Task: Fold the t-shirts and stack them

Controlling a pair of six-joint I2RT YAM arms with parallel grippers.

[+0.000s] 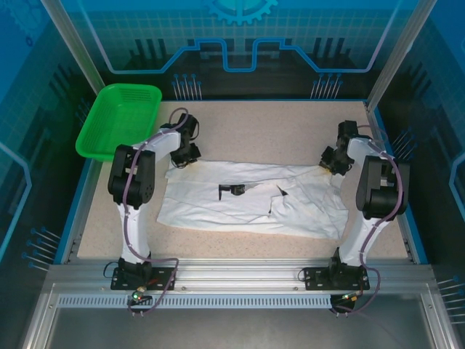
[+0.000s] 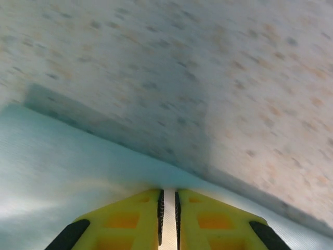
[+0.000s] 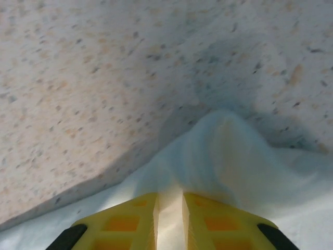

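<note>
Your left gripper (image 2: 168, 195) and right gripper (image 3: 170, 199) each pinch the t-shirt (image 1: 247, 207) (far edge, opposite corners) so it should fold evenly

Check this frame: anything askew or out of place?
The green basket sits skewed at the far-left corner of the table, overhanging its blue edge. The t-shirt lies rumpled with a slanted near hem, though that fits mid-fold: the left gripper and right gripper both pinch its far edge. No damage visible.

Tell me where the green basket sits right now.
In the top external view, the green basket sits at the table's far-left corner, just beyond the left arm.
</note>
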